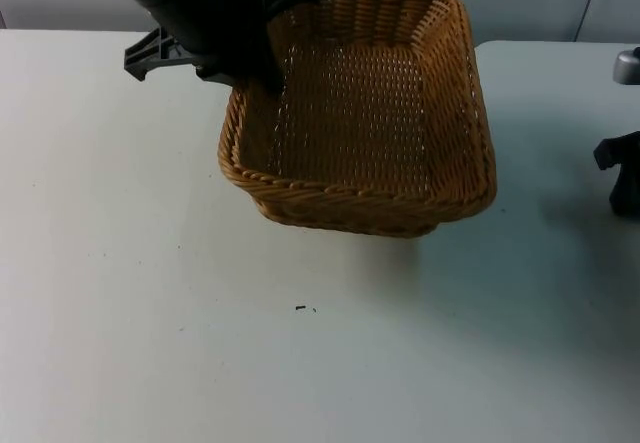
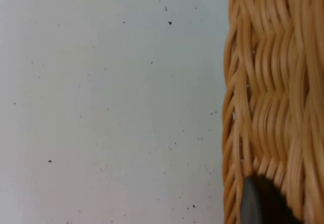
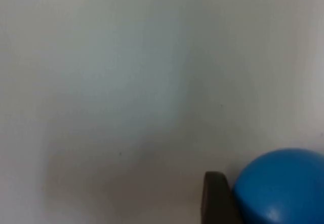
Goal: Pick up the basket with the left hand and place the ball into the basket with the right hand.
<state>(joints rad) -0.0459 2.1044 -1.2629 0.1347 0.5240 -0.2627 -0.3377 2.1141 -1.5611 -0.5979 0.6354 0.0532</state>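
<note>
I see the woven wicker basket point(image 1: 365, 113), tan and rectangular, tilted with its far left rim raised off the white worktop point(image 1: 150, 293). The blue ball point(image 3: 283, 186) sits against a dark fingertip point(image 3: 215, 198).

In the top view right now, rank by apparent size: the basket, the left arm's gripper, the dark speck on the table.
1. basket, by far the largest.
2. left gripper at the basket's rim, nearer the camera, so likely flattered.
3. dark speck, tiny.
</note>
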